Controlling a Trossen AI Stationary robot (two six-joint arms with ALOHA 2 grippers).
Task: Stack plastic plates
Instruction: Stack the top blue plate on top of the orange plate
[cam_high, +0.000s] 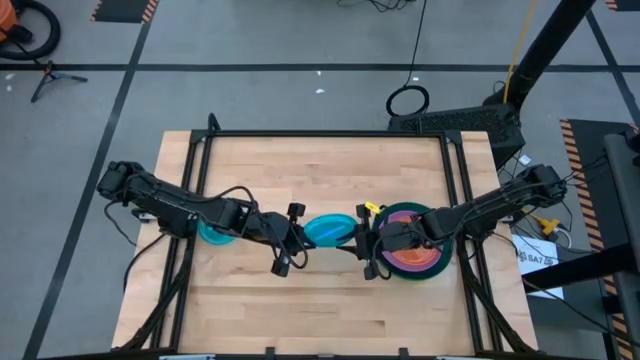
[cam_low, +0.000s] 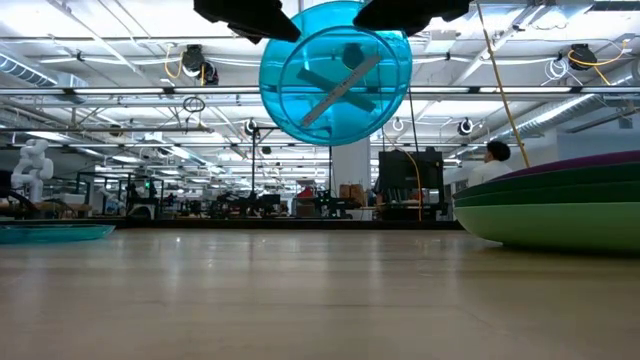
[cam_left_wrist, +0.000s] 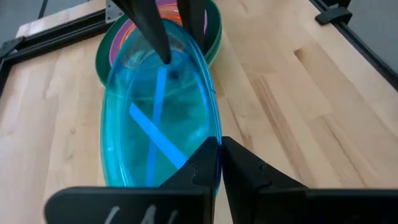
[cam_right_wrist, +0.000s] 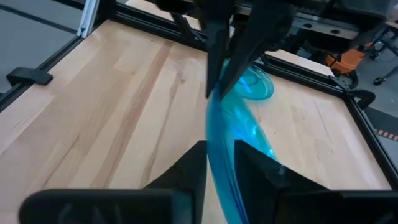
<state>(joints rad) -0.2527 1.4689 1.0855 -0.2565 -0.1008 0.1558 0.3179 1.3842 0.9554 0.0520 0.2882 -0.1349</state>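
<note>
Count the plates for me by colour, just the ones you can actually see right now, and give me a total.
Cyan-blue plates: 2, one held up, one lying on the table
Orange plate: 1
Purple plate: 1
Dark green plate: 1
Light green plate: 1
Total: 6 visible; the stack may hide more.

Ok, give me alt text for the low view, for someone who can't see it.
A round, translucent cyan-blue plastic plate hangs in the air above the wooden table, held at its top edge between two dark claws. At the right edge sits a stack of larger plates, green with a purple rim on top, and another cyan-blue plate lies flat at far left.
</note>
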